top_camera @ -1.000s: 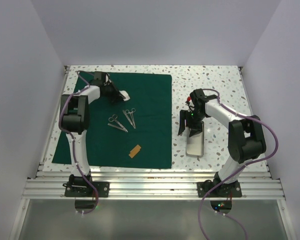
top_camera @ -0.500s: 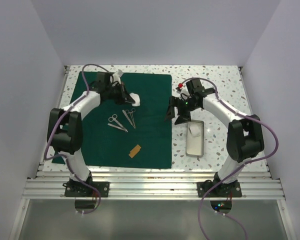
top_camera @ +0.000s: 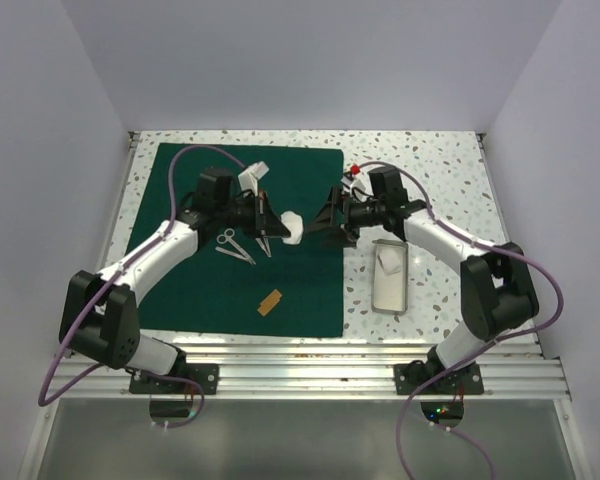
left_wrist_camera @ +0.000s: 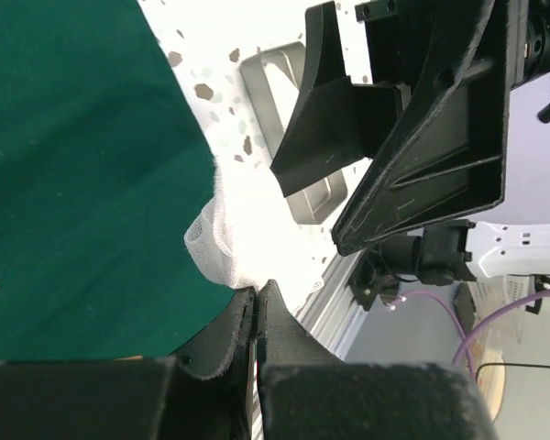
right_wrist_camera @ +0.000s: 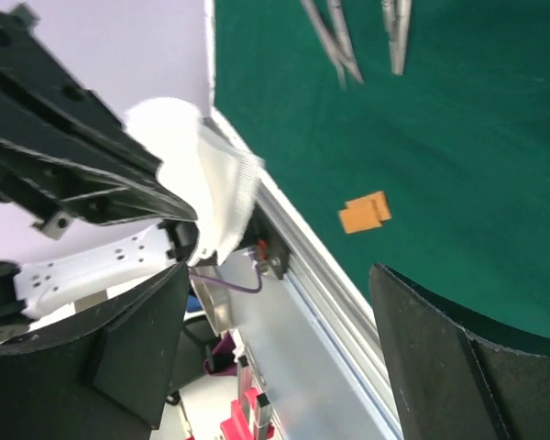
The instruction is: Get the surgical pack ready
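**A:** What lies nearest the arm bases?

**B:** A dark green drape [top_camera: 190, 285] is spread flat on the left half of the speckled white tabletop [top_camera: 430, 165], with a small orange tab [top_camera: 270, 302] on its near part. To its right, off the cloth, sits a silver tray [top_camera: 390, 298] holding a white pad [top_camera: 388, 260].

**A:** And farther back?

**B:** Ring-handled steel instruments [top_camera: 237, 250] lie mid-drape. Beyond them, the left gripper [top_camera: 280, 225] pinches a white gauze pad [top_camera: 293, 230] above the drape's right edge. The right gripper [top_camera: 325, 222] faces it, just beside the gauze, its fingers spread wide and holding nothing.
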